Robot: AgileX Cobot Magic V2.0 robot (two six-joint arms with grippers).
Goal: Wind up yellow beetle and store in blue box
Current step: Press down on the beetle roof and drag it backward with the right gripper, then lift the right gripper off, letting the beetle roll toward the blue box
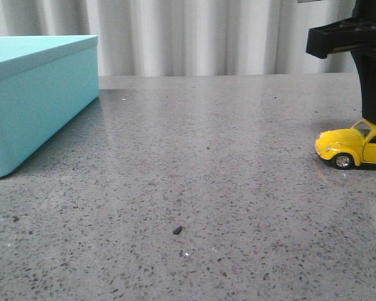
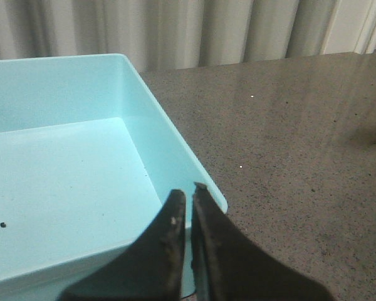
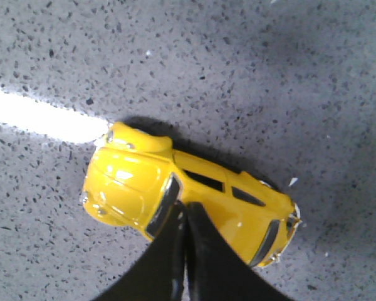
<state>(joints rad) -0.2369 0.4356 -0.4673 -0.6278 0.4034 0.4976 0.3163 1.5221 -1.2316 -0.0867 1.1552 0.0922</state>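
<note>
Resting glossy rounded yellow beetle [image 3: 175, 200]

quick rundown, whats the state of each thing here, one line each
small bright yellow die-cast beetle toy car: upright on its wheels on the table, outside the box, right gripper fingers pressed on its roof
large light turquoise-blue rectangular box: open, no lid, only dark specks inside
left gripper: shut, holding nothing, over the box's corner
right gripper: shut, fingers together on the car's roof
grey speckled stone table: carries box and car
</note>
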